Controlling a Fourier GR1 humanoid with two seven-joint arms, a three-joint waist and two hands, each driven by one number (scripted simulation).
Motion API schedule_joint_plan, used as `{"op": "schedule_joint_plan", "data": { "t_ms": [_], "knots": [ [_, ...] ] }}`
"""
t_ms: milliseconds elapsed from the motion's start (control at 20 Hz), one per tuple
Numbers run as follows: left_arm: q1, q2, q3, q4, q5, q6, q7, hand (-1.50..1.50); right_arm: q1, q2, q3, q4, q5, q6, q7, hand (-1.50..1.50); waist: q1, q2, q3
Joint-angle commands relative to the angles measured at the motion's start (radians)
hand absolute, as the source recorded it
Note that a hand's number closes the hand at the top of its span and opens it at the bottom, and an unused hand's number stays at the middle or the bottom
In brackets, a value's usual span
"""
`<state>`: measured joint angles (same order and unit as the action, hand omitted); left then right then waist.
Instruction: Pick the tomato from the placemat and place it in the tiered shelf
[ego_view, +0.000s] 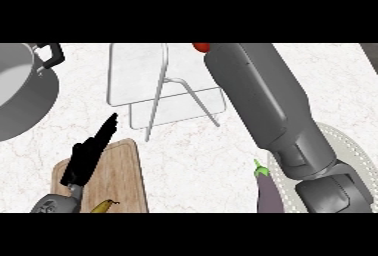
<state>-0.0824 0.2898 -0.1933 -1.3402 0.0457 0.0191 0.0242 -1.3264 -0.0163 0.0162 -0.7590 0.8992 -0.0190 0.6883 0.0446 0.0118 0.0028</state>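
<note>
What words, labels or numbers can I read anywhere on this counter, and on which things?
None: no readable text, number or sign shows on the pot, the tiered shelf, the wooden board, the eggplant or the placemat.

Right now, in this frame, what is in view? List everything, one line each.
pot: one, grey with a black handle, upper left, cut by the edge
tiered shelf: one, clear panels on pale rods, top centre
tomato: one, red, a sliver at the top edge beside the right forearm
cutting board: one, wooden, lower left
yellow item: one, at the board's lower end, too little shows to name
eggplant: one, purple, green stem, lower right
placemat: one, pale, right edge, under the forearm
left hand: black, fingers straight, over the board
right forearm: grey, reaching the top edge; its hand not visible
</note>
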Motion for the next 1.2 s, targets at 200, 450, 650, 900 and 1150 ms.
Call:
{"op": "schedule_joint_plan", "data": {
  "t_ms": [200,450,650,900,1150],
  "knots": [
    [-0.029,-0.022,-0.022,0.015,-0.01,-0.011,0.006,0.0,0.046,0.016,-0.238,0.034,-0.421,-0.213,-0.086,-1.5,0.044,0.015,-0.002],
    [-0.035,-0.029,-0.022,0.021,-0.017,0.0,0.043,0.0,0.035,0.016,-0.224,0.064,-0.613,-0.381,-0.23,-1.5,0.04,0.006,-0.003],
    [0.031,-0.031,-0.016,0.019,-0.023,0.011,-0.014,0.0,-0.011,0.016,-0.26,0.049,-0.601,-0.526,-0.313,-1.5,0.011,-0.002,-0.003],
    [0.071,0.013,0.021,0.004,-0.002,-0.015,-0.028,0.0,0.038,0.0,-0.3,0.019,-0.535,-0.718,-0.356,-1.5,-0.023,-0.01,-0.003],
    [0.096,-0.016,0.028,0.021,-0.007,0.015,-0.04,0.0,0.177,-0.107,-0.311,-0.12,-0.508,-0.737,-0.258,-1.5,-0.08,-0.025,-0.003]
  ]
}}
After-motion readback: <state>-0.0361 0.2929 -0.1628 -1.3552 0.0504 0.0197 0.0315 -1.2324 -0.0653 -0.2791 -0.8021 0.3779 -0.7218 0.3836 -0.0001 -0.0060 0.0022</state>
